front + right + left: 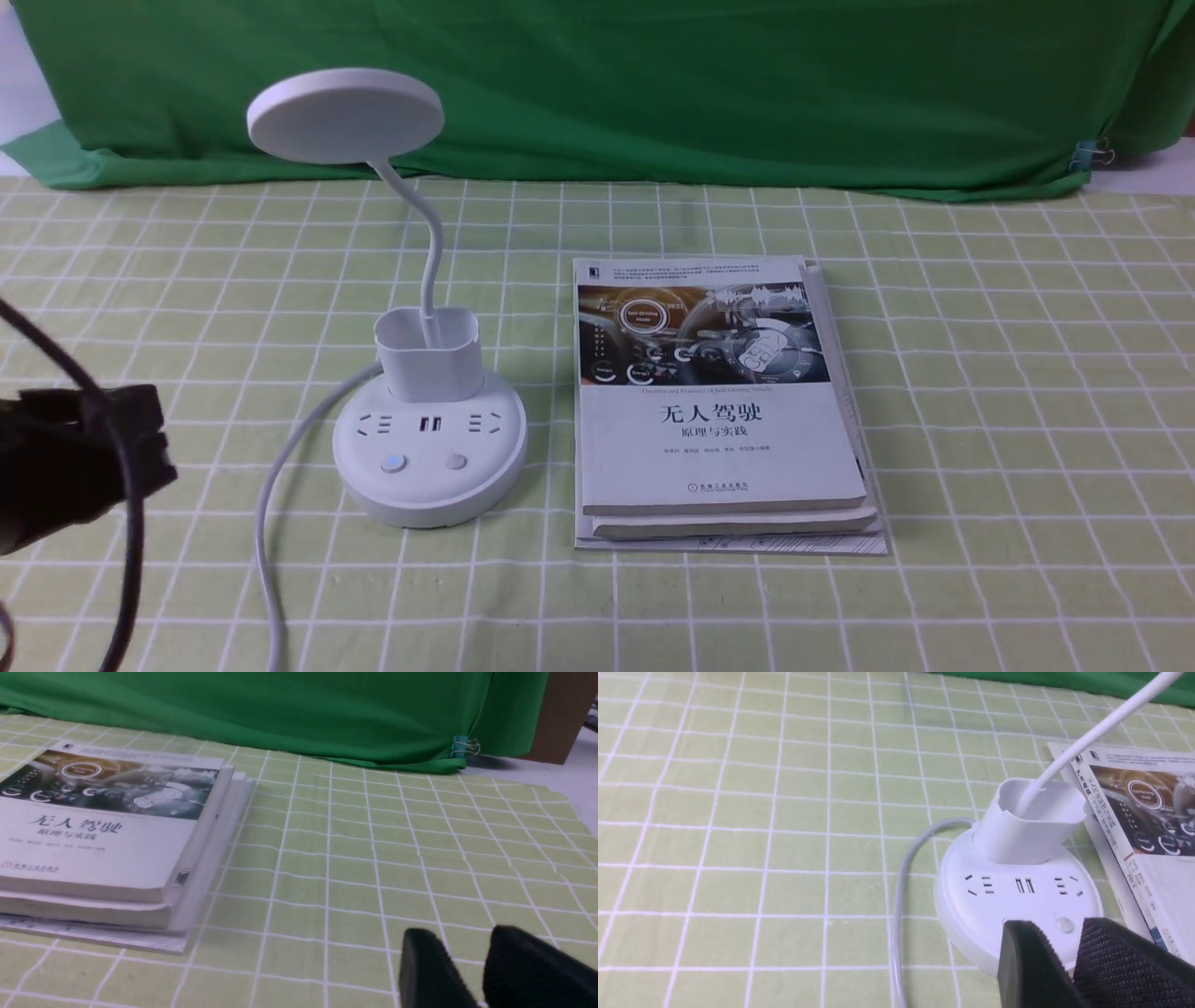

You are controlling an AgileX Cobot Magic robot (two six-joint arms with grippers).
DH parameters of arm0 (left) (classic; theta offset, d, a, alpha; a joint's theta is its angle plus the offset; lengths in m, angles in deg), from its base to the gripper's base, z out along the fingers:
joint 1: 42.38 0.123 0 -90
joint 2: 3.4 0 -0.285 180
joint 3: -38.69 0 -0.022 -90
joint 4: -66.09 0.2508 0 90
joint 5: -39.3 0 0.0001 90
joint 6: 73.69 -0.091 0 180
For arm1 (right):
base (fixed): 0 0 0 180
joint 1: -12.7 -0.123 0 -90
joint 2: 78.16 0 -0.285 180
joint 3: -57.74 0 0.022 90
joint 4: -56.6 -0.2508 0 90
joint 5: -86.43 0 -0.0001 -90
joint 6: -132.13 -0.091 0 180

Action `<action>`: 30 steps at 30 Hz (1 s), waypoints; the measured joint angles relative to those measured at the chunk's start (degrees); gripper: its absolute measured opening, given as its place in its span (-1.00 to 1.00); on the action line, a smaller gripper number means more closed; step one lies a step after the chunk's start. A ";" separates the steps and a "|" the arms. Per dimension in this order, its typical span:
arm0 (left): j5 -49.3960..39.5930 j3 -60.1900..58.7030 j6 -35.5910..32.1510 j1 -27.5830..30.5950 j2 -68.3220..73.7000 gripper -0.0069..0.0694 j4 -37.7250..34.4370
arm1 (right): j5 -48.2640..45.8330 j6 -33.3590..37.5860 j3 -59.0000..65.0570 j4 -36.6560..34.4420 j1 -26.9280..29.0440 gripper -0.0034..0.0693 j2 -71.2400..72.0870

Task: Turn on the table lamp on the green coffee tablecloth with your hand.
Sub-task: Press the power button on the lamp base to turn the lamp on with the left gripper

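Table lamp (429, 448) seen on the green coffee tablecloth (980, 373), left of centre.

Nearest, the left gripper (1057, 926) is held well to the left of the lamp's base, jaws slightly parted and empty; the right gripper (462, 933) is likewise parted and empty over bare cloth. Two buttons (393, 463) are set in the base's front. Behind them, only the bendy neck is contained in the cup-shaped holder (429, 364). Stacked books (719, 439) are laid just beside. A dark green cloth (653, 84) is draped farthest back.
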State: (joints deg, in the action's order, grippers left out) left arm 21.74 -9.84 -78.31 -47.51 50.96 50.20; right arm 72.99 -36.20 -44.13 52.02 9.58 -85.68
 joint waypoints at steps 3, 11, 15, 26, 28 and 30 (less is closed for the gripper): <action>0.82 0.06 -0.89 0.00 5.93 -0.42 -5.19 | 0.00 0.00 0.00 0.00 0.00 -0.23 0.00; -8.56 8.72 -11.41 -1.11 23.05 -0.44 -9.91 | 0.00 0.00 0.00 0.00 0.00 -0.23 0.00; -11.73 15.15 -10.19 -6.79 30.11 -0.60 -6.81 | 0.00 0.00 0.00 0.00 0.00 -0.23 0.00; -9.27 25.05 2.83 -17.98 45.43 -0.78 9.37 | 0.00 0.00 0.00 0.00 0.00 -0.23 0.00; -7.74 25.12 2.96 -18.29 46.29 -0.78 10.02 | 0.00 0.00 0.00 0.00 0.00 -0.23 0.00; -4.07 25.12 3.00 -18.44 48.04 -0.78 12.17 | 0.00 0.00 0.00 0.00 0.00 -0.23 0.00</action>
State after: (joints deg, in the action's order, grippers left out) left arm 17.67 15.28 -75.31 -65.94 99.00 62.36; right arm 72.99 -36.20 -44.13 52.02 9.58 -85.68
